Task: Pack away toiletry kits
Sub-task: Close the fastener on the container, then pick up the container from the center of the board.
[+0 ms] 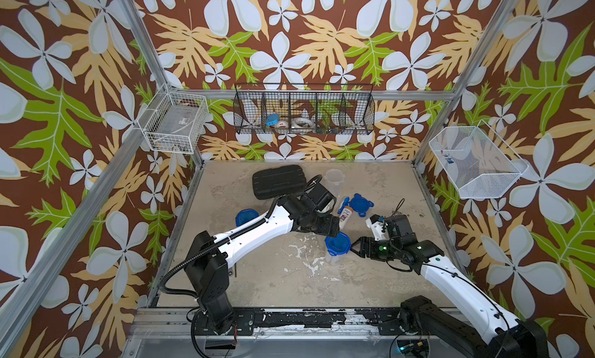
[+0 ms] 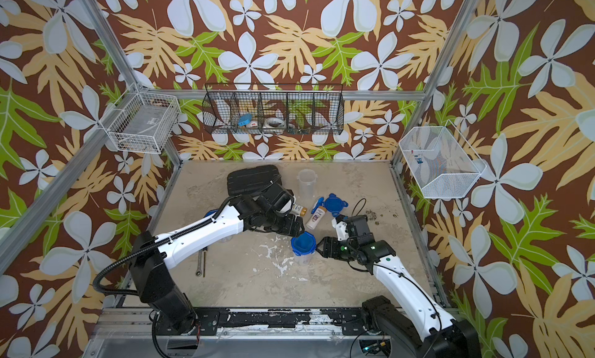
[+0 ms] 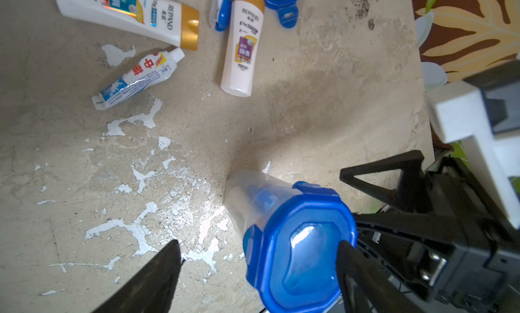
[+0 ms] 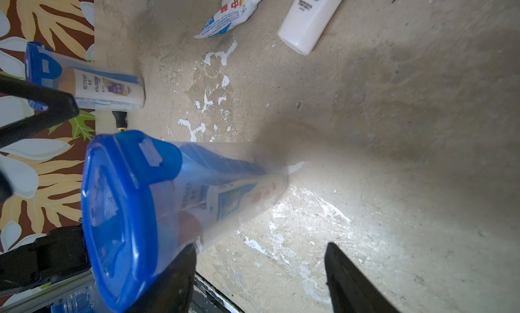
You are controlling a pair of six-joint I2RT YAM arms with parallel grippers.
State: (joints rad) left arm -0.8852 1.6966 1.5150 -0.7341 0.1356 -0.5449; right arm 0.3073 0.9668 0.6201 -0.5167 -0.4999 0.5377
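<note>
Two claws flank the lidded tumbler (image 1: 337, 247) standing on the counter (image 1: 289, 276). We see the left claw (image 3: 257, 242) spread wide above its lid (image 3: 304, 249), holding nothing; the right claw (image 4: 261, 244) gapes just beside its wall, also empty. Beyond the tumbler lie a bottle (image 3: 242, 52), a tube (image 3: 138, 78) and a loose lid (image 1: 361, 203), all apart from it.

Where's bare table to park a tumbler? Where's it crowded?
Free: back right corner, right of the open tumbler and loose blue lid; front strip between the lidded tumbler and the table edge. Crowded: centre, white bottle, toothpaste tube, left gripper, right gripper.
</note>
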